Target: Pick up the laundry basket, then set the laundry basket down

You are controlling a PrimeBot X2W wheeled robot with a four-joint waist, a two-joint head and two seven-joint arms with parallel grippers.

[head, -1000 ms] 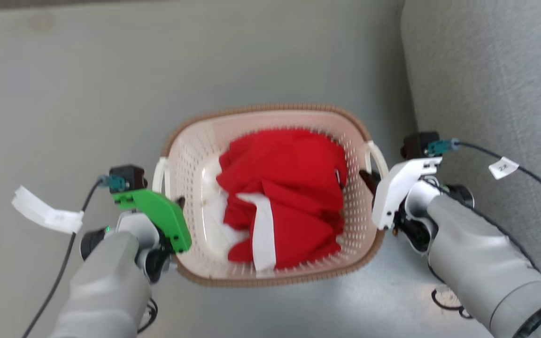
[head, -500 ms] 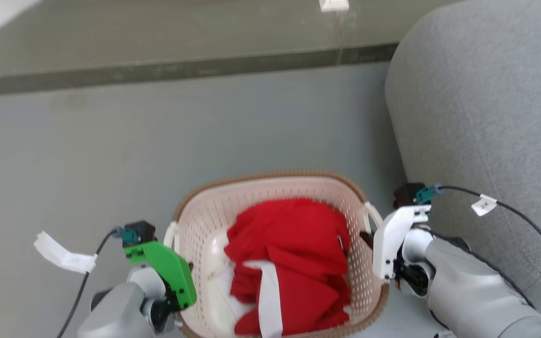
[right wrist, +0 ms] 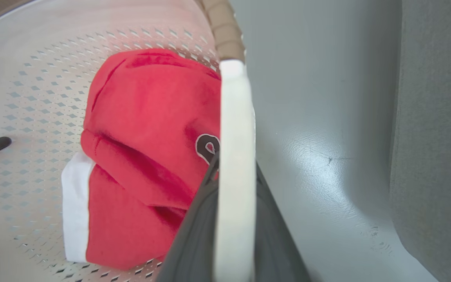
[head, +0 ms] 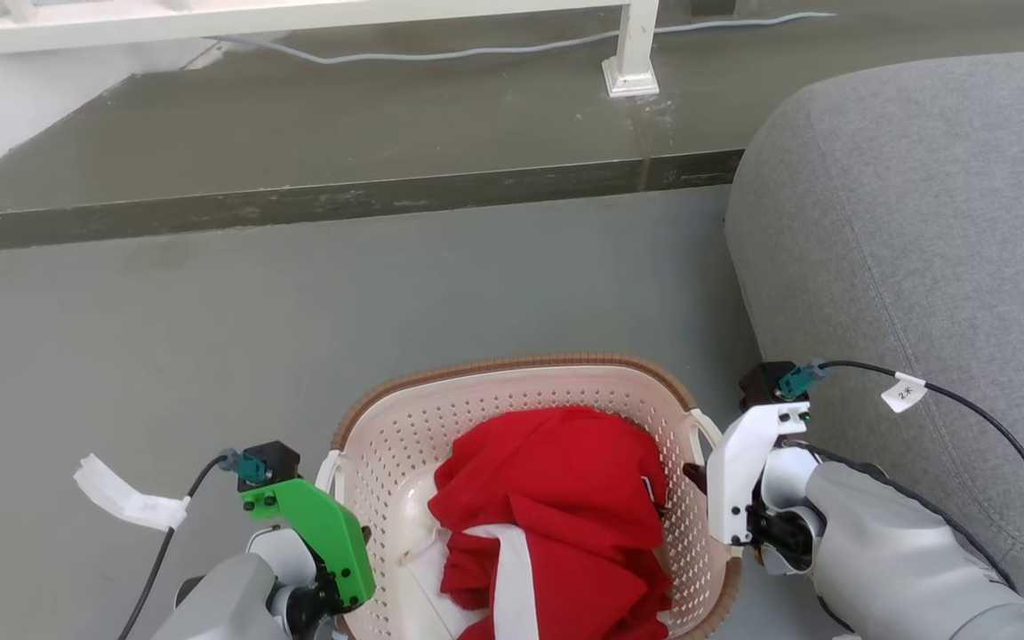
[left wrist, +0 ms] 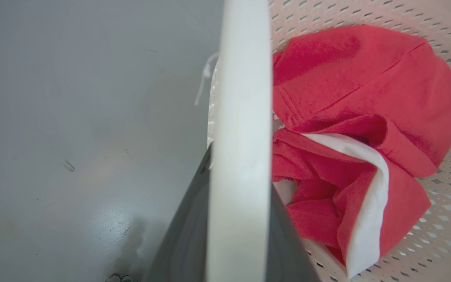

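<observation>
Grey floor [head: 210, 338], sofa [head: 903, 222] close on right. Holding laundry basket [head: 494, 400] beside sofa, likely just off floor: left claw [left wrist: 241, 172] and right claw [right wrist: 235, 168] each clamped on a loop handle [left wrist: 241, 78]. Risks: uneven lift tilting it, spilling red clothes [head: 556, 480]; clipping sofa.

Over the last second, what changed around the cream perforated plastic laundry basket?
The head camera moved: the laundry basket sits lower in view, and a dark step and white post appeared. Left gripper and right gripper stay shut on its white loop handles; the red-and-white clothes lie unchanged.
</observation>
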